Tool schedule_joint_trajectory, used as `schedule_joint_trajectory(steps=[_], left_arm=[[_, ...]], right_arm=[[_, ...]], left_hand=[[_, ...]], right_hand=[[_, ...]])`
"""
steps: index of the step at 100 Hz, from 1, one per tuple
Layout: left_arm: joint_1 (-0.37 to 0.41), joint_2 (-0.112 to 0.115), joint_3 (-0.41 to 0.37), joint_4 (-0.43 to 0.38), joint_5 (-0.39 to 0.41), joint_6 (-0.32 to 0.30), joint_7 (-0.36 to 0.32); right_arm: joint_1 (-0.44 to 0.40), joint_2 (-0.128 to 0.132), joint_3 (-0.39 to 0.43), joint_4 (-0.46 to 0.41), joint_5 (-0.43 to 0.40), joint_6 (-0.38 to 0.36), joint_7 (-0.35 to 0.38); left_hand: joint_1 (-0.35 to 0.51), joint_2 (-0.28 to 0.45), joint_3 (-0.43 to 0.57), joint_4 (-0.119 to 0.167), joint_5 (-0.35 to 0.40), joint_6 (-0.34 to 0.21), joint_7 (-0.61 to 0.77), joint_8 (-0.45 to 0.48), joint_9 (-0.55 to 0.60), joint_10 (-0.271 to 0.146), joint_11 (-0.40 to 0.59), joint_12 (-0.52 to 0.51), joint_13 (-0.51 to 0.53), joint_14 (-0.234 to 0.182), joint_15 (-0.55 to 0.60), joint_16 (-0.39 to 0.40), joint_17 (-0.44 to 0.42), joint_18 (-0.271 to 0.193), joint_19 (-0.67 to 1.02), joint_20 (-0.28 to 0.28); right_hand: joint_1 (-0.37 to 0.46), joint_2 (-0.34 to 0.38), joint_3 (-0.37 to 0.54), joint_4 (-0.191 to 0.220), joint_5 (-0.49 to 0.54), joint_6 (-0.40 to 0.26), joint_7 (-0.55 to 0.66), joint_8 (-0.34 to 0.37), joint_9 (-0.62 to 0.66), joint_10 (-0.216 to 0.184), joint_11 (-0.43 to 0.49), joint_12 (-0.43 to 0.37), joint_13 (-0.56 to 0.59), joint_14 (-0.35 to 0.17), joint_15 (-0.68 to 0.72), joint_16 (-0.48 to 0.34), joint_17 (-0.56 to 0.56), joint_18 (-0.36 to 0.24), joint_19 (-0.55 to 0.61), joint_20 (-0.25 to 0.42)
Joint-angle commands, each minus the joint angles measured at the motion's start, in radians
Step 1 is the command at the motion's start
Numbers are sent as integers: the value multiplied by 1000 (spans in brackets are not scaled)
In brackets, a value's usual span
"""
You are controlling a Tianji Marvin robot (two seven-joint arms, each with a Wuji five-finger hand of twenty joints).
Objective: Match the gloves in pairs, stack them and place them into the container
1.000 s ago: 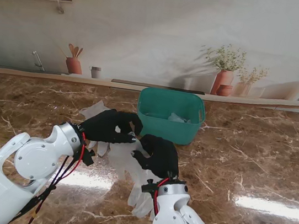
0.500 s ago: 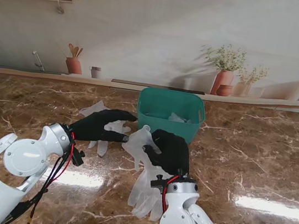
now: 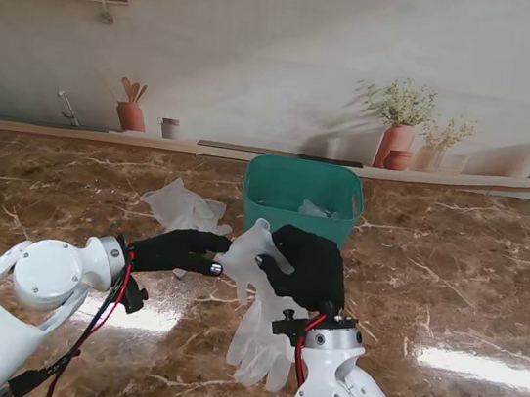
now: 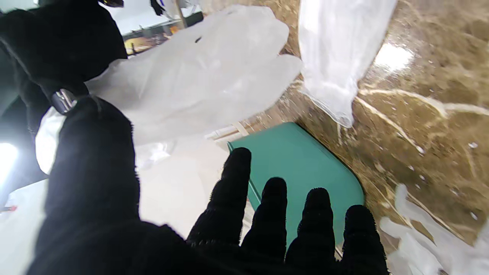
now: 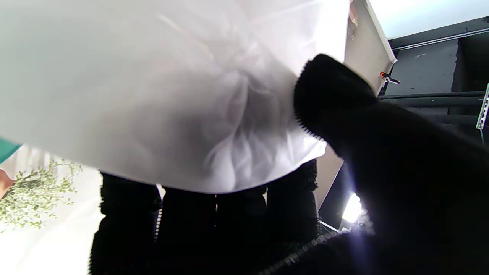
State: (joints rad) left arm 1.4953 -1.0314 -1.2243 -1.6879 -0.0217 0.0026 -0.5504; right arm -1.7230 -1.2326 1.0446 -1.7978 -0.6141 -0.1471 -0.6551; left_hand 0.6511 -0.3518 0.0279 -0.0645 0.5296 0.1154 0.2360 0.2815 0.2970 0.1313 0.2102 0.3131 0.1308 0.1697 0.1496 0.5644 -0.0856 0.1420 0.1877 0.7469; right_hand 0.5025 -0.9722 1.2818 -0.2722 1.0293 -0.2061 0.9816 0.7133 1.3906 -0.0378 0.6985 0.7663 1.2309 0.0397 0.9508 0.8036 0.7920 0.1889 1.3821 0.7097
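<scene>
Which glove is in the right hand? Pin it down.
The glove lifted just in front of the teal container, pinched by the right hand. The other loose glove lies flat on the table, farther left, untouched.

Both arms rise from the near edge, white shells bent at the elbow, forearms angled inward. The right hand [image 3: 307,267] is raised just in front of the green container [image 3: 302,204], fingers and thumb clamped on a translucent glove [image 3: 250,251]. The left hand [image 3: 177,248] sits nearer to me than the container and to its left, fingers extended flat, fingertips [image 3: 216,269] beside that glove.
</scene>
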Motion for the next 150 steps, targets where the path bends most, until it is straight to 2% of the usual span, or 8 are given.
schedule_joint_trajectory(steps=[1,32,37,52,69,86,97,150], left_arm=[[-4,-9,22,29,6,-57,1],[1,-20,34,56,-122,-157,-2],[6,-22,29,53,-140,-159,-2],[24,-30,15,42,-175,-161,16],[43,-41,8,32,-194,-159,58],[63,-57,18,18,-180,-175,142],[74,-60,24,3,-152,-183,178],[121,-33,31,-76,-43,-202,148]], right_arm=[[-13,3,-1,-8,-3,-3,15],[-8,6,1,5,-3,18,35],[-6,7,0,9,-5,21,38],[-3,9,2,20,-8,32,42],[-15,13,14,20,-14,39,52],[-44,19,34,6,-14,39,69],[-78,25,56,-19,4,33,105],[-266,70,174,-139,15,20,298]], left_hand=[[43,-3,-39,29,30,-118,46,35,-34,-44,-16,-5,-57,-44,-24,-4,9,-45,-50,-60],[201,-80,36,31,159,-262,289,171,-4,-74,1,4,-59,-60,-23,15,21,-63,-78,-193],[48,-162,402,-26,166,-265,314,179,2,-74,6,5,-57,-61,-21,19,18,-63,-63,-213],[81,-180,395,-77,179,-260,400,248,45,-70,25,8,-31,-58,-7,31,15,-66,-52,-199],[311,-83,76,-14,204,-345,584,308,224,-55,67,36,75,-39,41,62,7,-58,-19,-114],[300,-97,245,-43,247,-356,663,310,598,-105,158,83,398,7,190,160,-10,-1,133,232],[248,-115,401,-74,222,-353,678,343,768,-104,164,145,557,24,312,237,48,45,292,322],[186,-72,529,-87,124,-253,730,394,982,-89,330,98,818,45,503,302,178,123,866,234]], right_hand=[[4,41,88,20,61,-97,31,38,40,6,5,20,34,-49,22,19,-5,-18,29,4],[3,62,83,25,54,-95,26,48,38,6,0,28,19,-49,27,24,-21,-18,31,13],[2,67,81,27,52,-96,24,50,36,6,-1,30,15,-49,28,25,-24,-18,30,15],[4,84,71,32,48,-96,20,57,31,4,-3,35,5,-50,32,28,-37,-18,30,21],[5,87,64,36,45,-97,16,61,26,5,-5,39,-7,-48,35,29,-47,-17,31,25],[5,62,48,28,41,-83,-3,31,33,13,-25,23,-2,-38,31,16,-41,-5,49,34],[11,62,-43,2,11,-19,20,-182,48,24,-35,-7,11,-17,30,-15,-41,11,73,45],[77,106,-151,-44,2,48,42,-330,63,35,9,-71,82,-16,49,-27,22,18,124,54]])
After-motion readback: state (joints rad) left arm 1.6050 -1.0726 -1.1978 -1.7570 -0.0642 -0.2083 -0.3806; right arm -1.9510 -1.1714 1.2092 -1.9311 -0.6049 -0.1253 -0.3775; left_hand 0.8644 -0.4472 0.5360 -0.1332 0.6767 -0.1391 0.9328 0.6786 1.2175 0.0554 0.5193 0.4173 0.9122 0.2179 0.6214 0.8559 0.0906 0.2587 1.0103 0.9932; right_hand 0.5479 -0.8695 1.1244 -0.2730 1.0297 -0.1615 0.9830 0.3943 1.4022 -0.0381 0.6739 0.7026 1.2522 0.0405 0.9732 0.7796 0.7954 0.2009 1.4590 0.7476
